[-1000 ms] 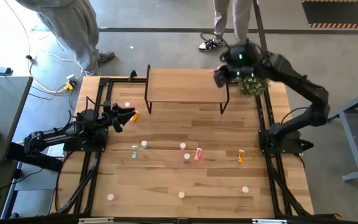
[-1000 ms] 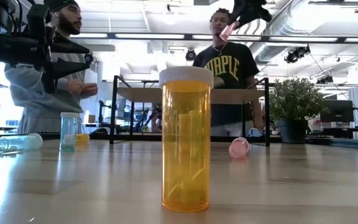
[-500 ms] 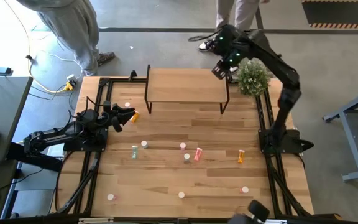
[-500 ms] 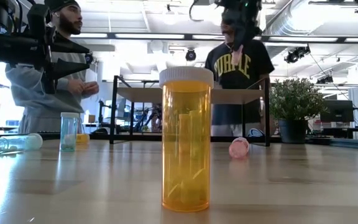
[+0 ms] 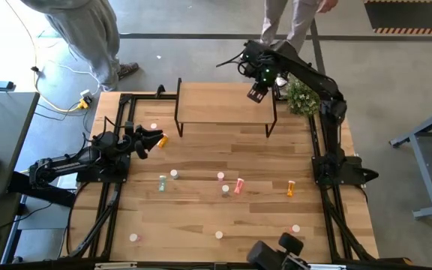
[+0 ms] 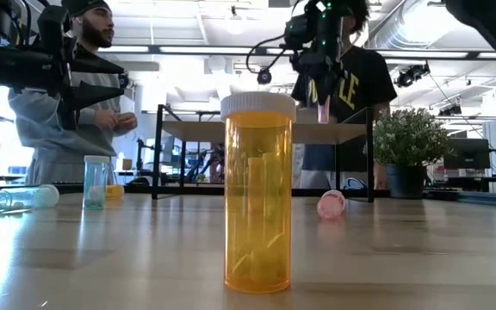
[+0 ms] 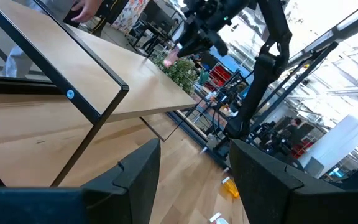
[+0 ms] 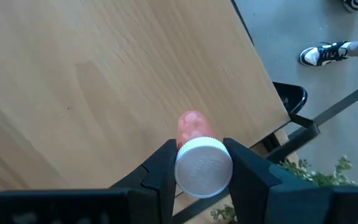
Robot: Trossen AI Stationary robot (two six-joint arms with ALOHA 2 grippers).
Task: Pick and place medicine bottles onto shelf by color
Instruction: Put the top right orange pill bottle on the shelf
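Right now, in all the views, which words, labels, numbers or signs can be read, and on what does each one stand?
"LE", as it seems: the last letters of a pale word on the person's dark shirt, low view; the rest is hidden behind the right gripper.
Orange bottle and pink bottle: no label shows.
Nothing else can be read in any view.
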